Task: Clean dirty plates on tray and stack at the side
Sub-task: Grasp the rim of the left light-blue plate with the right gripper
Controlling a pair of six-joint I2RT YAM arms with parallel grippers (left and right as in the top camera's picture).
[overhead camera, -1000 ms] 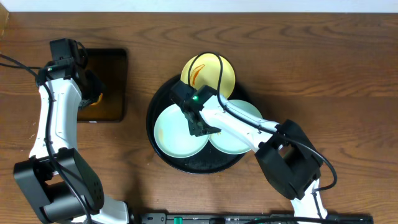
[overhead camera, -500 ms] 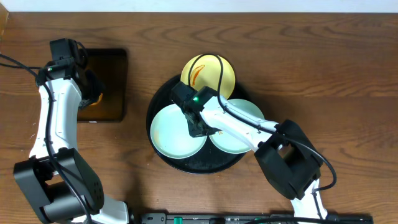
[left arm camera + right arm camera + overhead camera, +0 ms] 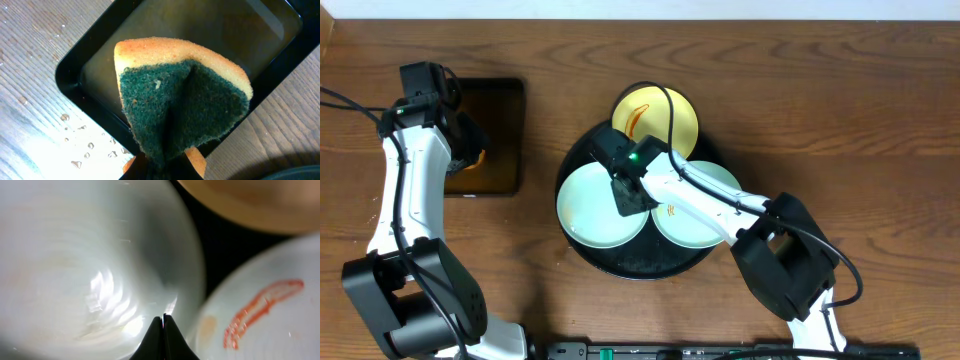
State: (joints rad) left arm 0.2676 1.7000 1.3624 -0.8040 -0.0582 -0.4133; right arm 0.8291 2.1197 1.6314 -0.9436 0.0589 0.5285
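Note:
A large round black tray [image 3: 620,268] holds two pale blue plates, with a pale yellow plate [image 3: 655,118] leaning over its far rim. The yellow plate bears an orange smear. My right gripper [image 3: 632,200] is shut near the right rim of the left blue plate [image 3: 588,205], which looks clean [image 3: 75,255]. In the right wrist view the fingertips [image 3: 163,317] meet near that rim. The right blue plate [image 3: 260,310] has an orange-brown streak. My left gripper [image 3: 165,165] is shut on a green and yellow sponge [image 3: 185,100] over the small rectangular tray.
The small rectangular black tray [image 3: 500,110] lies at the left, with water drops on the wood beside it [image 3: 75,150]. The right arm's cable arcs over the yellow plate. Bare wooden table surrounds both trays.
My right gripper has closed near the left blue plate's rim. The plate has shifted a little to the left and away. The left arm has not moved.

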